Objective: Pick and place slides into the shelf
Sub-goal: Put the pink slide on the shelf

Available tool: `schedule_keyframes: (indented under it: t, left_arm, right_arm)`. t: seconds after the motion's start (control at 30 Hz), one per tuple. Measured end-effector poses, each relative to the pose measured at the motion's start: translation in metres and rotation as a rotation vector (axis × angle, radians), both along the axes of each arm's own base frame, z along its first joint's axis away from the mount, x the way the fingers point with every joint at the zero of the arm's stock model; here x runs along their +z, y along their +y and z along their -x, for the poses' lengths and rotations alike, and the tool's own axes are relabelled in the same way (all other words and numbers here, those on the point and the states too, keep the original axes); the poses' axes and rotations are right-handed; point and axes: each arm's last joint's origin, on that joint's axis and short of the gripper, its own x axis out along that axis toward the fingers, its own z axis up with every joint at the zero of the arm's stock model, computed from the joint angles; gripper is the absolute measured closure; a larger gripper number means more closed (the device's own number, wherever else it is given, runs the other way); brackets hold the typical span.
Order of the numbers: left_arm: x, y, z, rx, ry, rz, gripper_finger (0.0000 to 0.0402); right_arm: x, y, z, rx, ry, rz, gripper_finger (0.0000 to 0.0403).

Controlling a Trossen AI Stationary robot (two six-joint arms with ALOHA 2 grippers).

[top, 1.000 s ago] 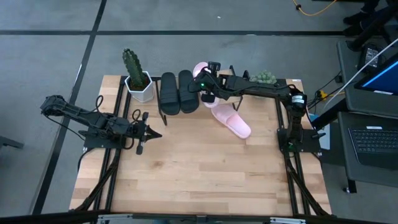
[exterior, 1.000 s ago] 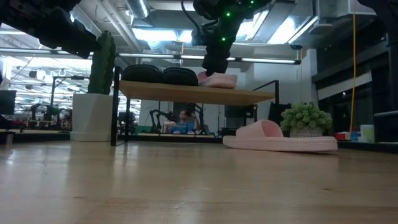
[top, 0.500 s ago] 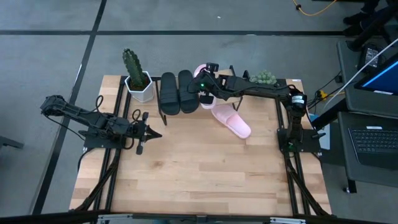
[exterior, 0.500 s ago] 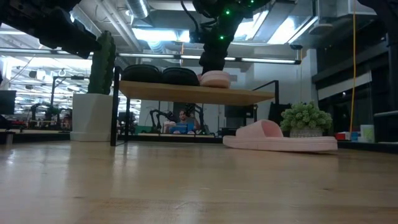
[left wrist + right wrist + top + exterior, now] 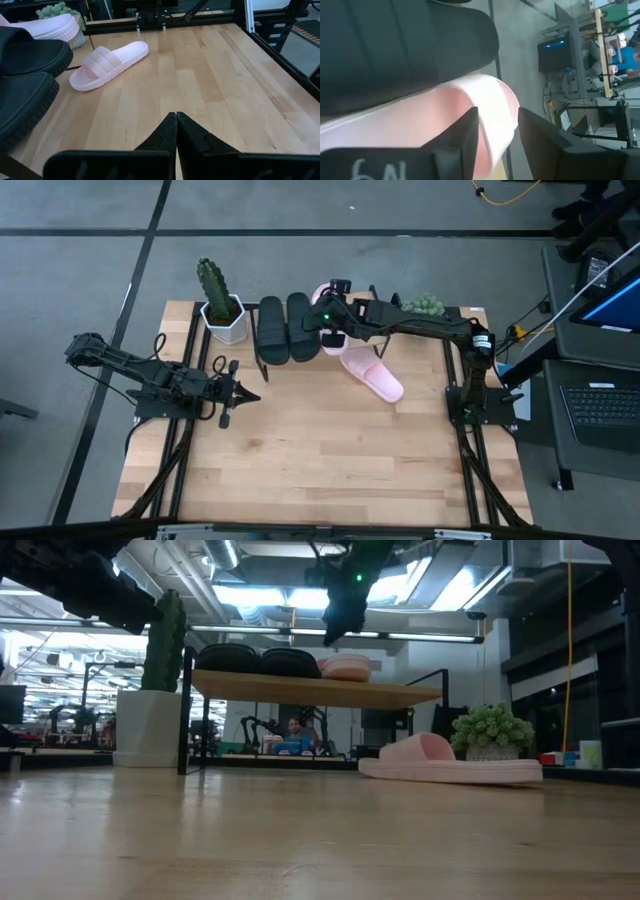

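Observation:
The shelf [image 5: 300,690] stands at the table's far side. On its plank lie two black slides [image 5: 271,328] [image 5: 300,328] and, to their right, a pink slide [image 5: 346,667] resting flat. My right gripper [image 5: 336,636] hangs open just above that pink slide and clear of it. In the right wrist view its fingers stand apart with the pink slide [image 5: 485,105] beyond them. A second pink slide [image 5: 373,374] lies sole-down on the table right of the shelf. My left gripper [image 5: 240,392] waits shut over the table's left part.
A cactus in a white pot [image 5: 222,310] stands left of the shelf. A small green plant [image 5: 425,304] sits at the far right. The table's near half [image 5: 320,460] is bare wood.
My right gripper has opened and let go of the pink slide, which has settled level on the shelf plank beside the black slides. The gripper has then risen clear of it.

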Motion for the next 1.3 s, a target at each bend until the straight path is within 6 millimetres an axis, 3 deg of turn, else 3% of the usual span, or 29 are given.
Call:
schedule_keyframes:
  t: [0.3,0.53,0.77,0.93,1.1,1.3]
  left_arm:
    - [0.000,0.000,0.000,0.000,0.002,0.000,0.0401]
    - [0.000,0.000,0.000,0.000,0.002,-0.001,0.0401]
    - [0.000,0.000,0.000,0.000,0.003,0.001,0.0401]
    - [-0.001,0.000,0.000,0.000,0.007,-0.001,0.0401]
    - [-0.001,0.000,0.000,0.000,0.008,-0.001,0.0401]
    - [-0.002,0.000,0.001,0.000,0.019,-0.004,0.0401]
  right_arm:
    - [0.024,0.028,0.017,-0.039,0.097,-0.095,0.0267]
    - [0.017,0.053,0.033,-0.134,0.202,-0.190,0.0287]
    - [0.009,0.083,0.037,-0.175,0.205,-0.254,0.0289]
    - [0.001,0.108,0.036,-0.170,0.190,-0.268,0.0289]
    - [-0.025,0.136,0.036,-0.155,0.145,-0.285,0.0289]
    - [-0.054,0.158,0.055,-0.131,0.052,-0.279,0.0289]
